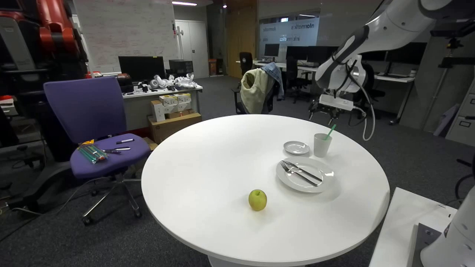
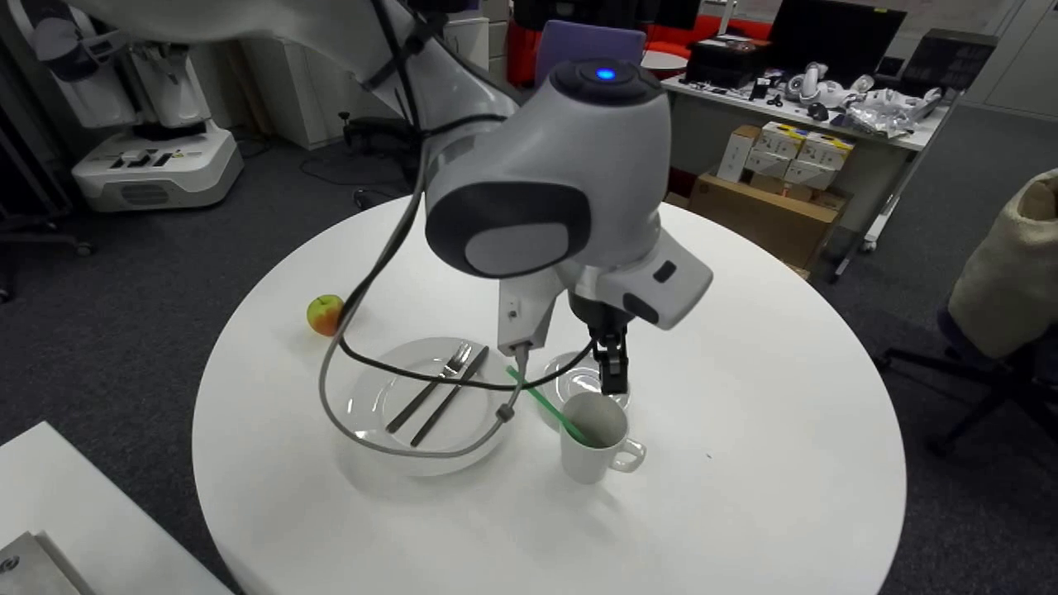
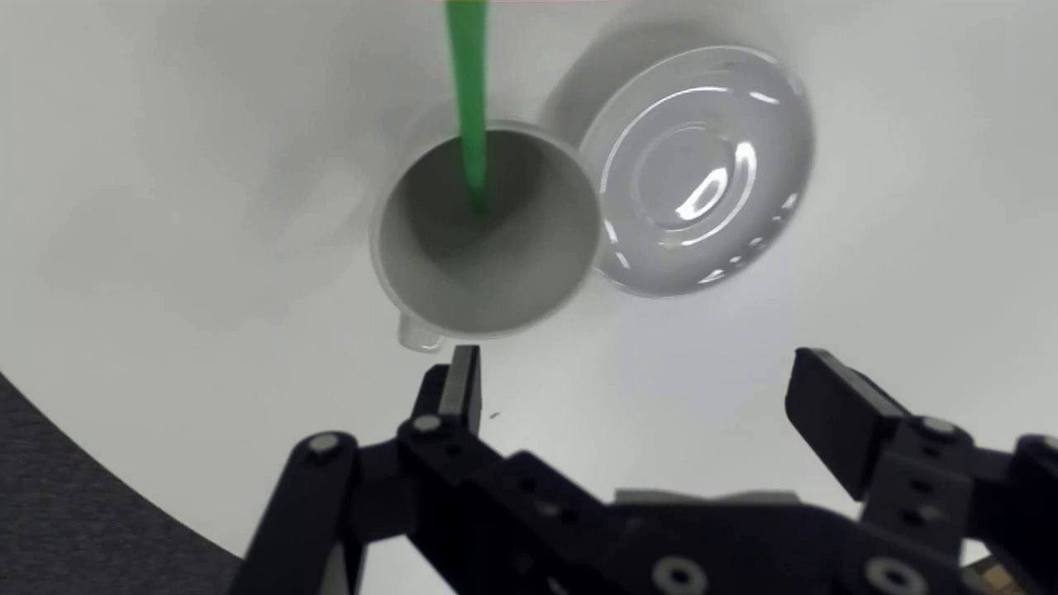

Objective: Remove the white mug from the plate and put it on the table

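OK so, nearest in the wrist view is our end effector point(image 3: 636, 384), and it isn't holding anything: jaws spread wide, just air between them. In both exterior views it hangs above the desk point(image 1: 215, 155). We'd guess that height is there to clear the green stick point(image 3: 469, 91), which pokes well out of the white mug point(image 3: 508, 252), being longer than the mug is deep. Catch the stick and the mug might tip, we reckon.

The mug itself stands upright on the desk, just beside the saucer point(image 3: 698, 165), and an exterior view shows a sliver of desk between them. Its handle point(image 3: 413, 333) sticks out on the side away from the saucer. It's sitting on its own base, so nothing has to hold it up. To us the job looks done: mug on the desk, saucer bare, so probably we only need to back the end effector away.

Farther out there's a bigger plate point(image 1: 315, 167) with a fork point(image 2: 411, 409) and knife point(image 2: 432, 420) side by side, probably laid as a place setting. Then an apple point(image 1: 257, 200), well apart, maybe so it's out of the way. Way back: a purple chair point(image 1: 91, 109).
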Robot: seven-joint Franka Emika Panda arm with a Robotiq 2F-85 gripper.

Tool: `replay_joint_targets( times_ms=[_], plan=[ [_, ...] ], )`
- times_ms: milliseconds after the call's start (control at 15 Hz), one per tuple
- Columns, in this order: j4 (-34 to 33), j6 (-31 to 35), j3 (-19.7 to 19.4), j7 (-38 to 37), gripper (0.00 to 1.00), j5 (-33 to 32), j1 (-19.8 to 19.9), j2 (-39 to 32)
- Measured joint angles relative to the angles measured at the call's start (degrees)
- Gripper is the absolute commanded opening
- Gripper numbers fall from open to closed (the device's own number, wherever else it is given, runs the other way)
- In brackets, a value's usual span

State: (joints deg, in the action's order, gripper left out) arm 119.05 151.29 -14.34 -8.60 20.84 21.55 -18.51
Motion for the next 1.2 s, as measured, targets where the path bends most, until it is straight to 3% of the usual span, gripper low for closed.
replay_joint_targets(
  times_ms=[267, 667, 1000, 1200],
  plan=[
    [5.2, -4.0, 2.7, 5.4, 1.0, 0.0, -1.8, 9.4],
    [13.0, -11.7, 4.2, 10.5, 1.0, -6.3, -8.4, 21.9],
    [13.8, -22.4, 4.3, 19.5, 1.0, -9.1, -11.0, 26.7],
    [13.8, -22.7, 4.2, 19.7, 1.0, -9.1, -11.1, 26.5]
  ],
)
